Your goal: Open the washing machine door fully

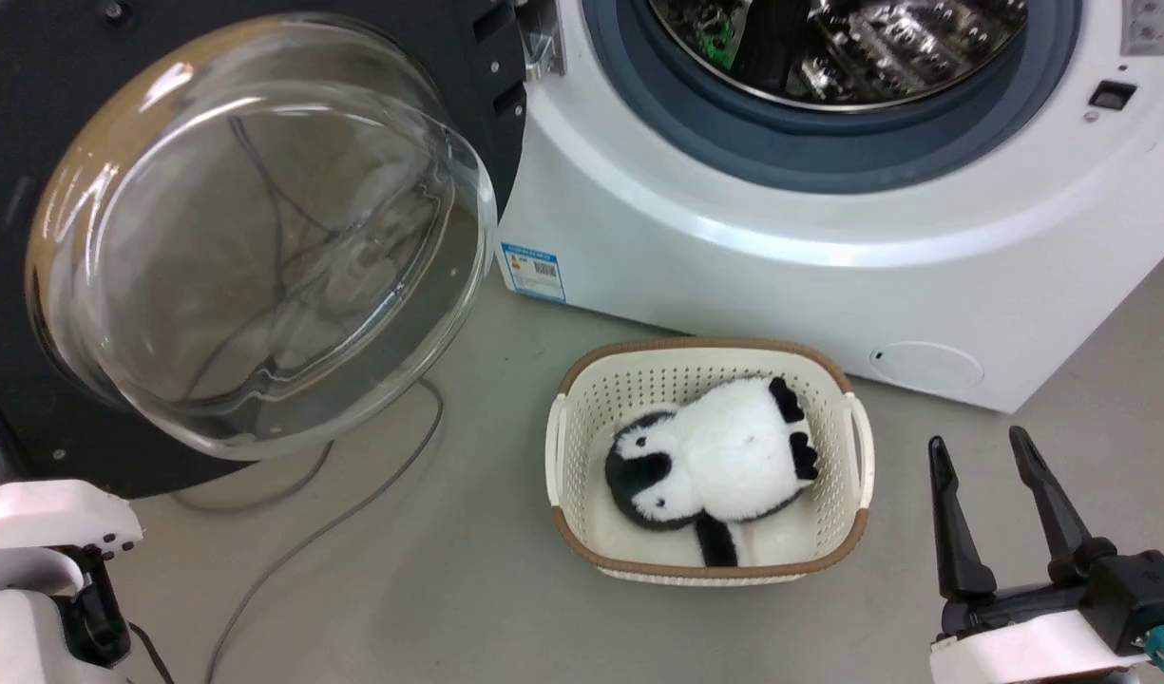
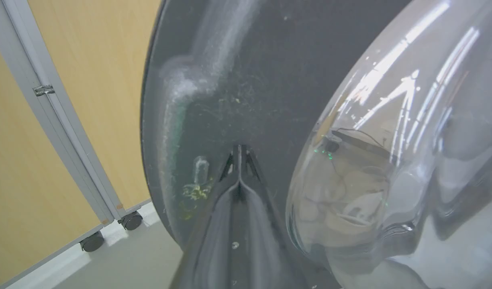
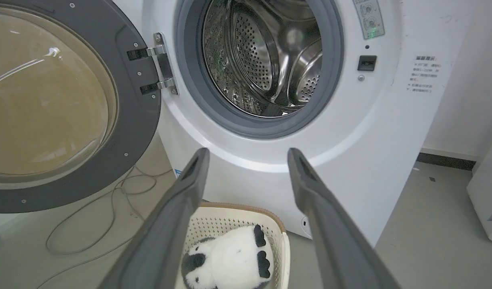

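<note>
Grey floor lies beneath the washing machine (image 1: 734, 237); the washing machine door (image 1: 249, 247) stands wide open at its left; the left gripper (image 2: 238, 154), jaws pressed together, points at the matte inner face; the right gripper (image 1: 979, 442) hovers, jaws apart; the door looks heavy and stiff, its glass slippery, so the flat dark rim seems best to push.

White washer (image 1: 734, 237), grey gasket (image 1: 829, 157), perforated steel drum (image 1: 876, 57), blue sticker (image 1: 533, 271) at its seven o'clock; black door (image 1: 477, 104); cream holed basket (image 1: 705, 380), brown-rimmed; black-and-white plush (image 1: 724, 456).
</note>
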Available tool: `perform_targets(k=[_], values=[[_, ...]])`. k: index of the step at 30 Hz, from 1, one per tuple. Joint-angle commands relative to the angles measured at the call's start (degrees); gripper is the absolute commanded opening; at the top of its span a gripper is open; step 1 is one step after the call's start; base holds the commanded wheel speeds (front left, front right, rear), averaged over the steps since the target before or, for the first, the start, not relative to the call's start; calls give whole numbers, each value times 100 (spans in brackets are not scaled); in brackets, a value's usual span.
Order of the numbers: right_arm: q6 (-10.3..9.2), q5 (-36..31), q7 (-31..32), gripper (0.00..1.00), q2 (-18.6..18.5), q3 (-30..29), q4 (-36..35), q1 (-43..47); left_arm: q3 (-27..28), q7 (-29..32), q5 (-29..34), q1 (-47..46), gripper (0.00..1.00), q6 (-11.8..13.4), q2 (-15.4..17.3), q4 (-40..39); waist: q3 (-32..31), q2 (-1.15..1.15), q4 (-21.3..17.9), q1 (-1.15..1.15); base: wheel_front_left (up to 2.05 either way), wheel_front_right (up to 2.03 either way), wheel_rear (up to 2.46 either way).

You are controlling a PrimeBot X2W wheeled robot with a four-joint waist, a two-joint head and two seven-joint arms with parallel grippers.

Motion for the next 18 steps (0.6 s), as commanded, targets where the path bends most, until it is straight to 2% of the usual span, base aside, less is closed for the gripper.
perform_targets(k=[1,11,18], values=[[5,47,-25,100,16,10,21,37,9,-25,92,63,0,-63,-17,-79,-123,0,-33,-1,0,0,0],[5,234,-25,100,16,-17,23,268,-78,-25,474,737,0,-256,-266,-687,-678,0,-241,-1,0,0,0],[5,264,-25,100,16,-68,1,428,-305,-25,618,1196,0,-488,-445,-1354,-993,0,-418,-1,0,0,0]])
